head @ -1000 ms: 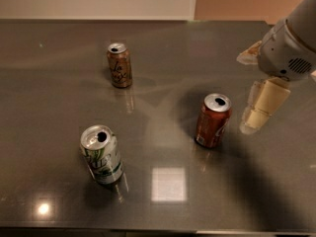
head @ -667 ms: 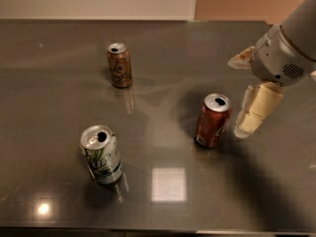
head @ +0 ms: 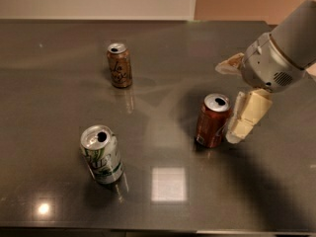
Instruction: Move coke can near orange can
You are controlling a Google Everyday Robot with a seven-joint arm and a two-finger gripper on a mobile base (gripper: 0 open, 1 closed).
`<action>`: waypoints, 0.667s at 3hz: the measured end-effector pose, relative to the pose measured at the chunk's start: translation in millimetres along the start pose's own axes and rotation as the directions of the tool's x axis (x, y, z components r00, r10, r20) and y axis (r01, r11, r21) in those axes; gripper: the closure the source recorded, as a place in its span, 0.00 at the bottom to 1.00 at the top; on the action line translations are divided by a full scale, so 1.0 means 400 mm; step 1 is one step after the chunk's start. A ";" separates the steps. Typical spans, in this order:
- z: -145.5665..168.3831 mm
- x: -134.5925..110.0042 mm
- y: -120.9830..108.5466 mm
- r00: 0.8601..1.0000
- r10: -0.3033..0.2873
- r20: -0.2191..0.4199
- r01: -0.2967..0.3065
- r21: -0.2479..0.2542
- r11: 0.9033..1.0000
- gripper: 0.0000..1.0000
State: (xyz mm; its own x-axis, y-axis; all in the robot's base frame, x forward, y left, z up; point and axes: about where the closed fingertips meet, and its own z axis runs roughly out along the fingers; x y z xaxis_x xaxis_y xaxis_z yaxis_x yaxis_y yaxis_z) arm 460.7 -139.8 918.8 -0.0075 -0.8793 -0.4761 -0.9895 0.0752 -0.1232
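gripper (head: 228, 100) at right, fingers (head: 249, 115) spread apart, holding nothing, one just beside the coke can (head: 211, 122), upright mid-right on tabletop (head: 163, 88). orange can (head: 119, 65) well apart, upper left.

Three cans — orange can (head: 120, 68), white-green can (head: 102, 157), coke can (head: 211, 125) — one claw (head: 228, 102) alongside.
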 end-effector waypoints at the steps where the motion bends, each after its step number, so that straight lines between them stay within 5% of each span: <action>1: 0.013 0.002 0.004 1.000 -0.015 0.010 0.016 -0.010 1.000 0.00; 2: 0.022 0.005 0.010 0.999 -0.031 0.011 0.031 -0.020 0.999 0.07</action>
State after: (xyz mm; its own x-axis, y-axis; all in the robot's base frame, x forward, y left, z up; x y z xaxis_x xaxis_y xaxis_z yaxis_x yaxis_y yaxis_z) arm 457.9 -137.3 909.7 0.0245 -0.8758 -0.4820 -0.9919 0.0387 -0.1207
